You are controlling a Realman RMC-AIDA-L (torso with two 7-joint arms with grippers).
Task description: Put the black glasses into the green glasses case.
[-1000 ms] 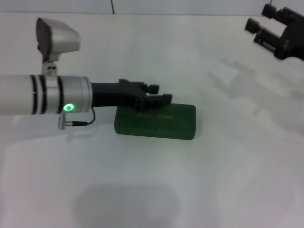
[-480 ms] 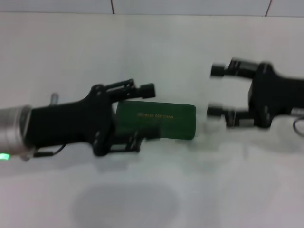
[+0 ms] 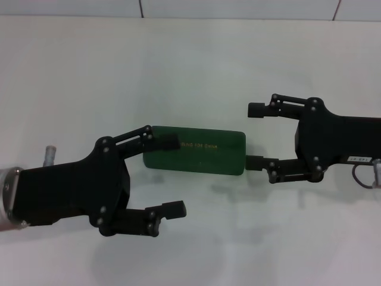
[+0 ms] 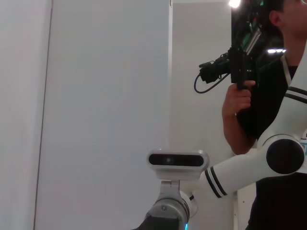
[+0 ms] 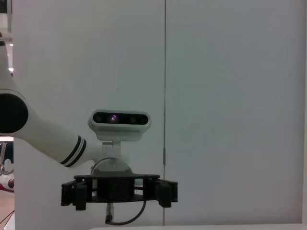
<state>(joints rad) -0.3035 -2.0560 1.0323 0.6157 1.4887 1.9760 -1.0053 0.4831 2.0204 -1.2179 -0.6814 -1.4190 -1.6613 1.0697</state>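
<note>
- The green glasses case (image 3: 196, 152) was found closed on the table (image 3: 190, 65); any contents were hidden.
- The left gripper (image 3: 169, 176) and right gripper (image 3: 257, 137) were recorded flanking it, jaws released.

A robot lab, plain white counter (image 3: 196, 65), bare white wall panels (image 5: 230, 96) all around, a person in black (image 4: 261, 81) holding up a camera rig (image 4: 237, 57), a white robot arm (image 4: 249, 163) with a camera (image 4: 177, 160) on its wrist

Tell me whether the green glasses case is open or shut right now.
Shut. In the head view the green glasses case lies flat on the table, lid down, pale lettering on top, no lining showing.
</note>
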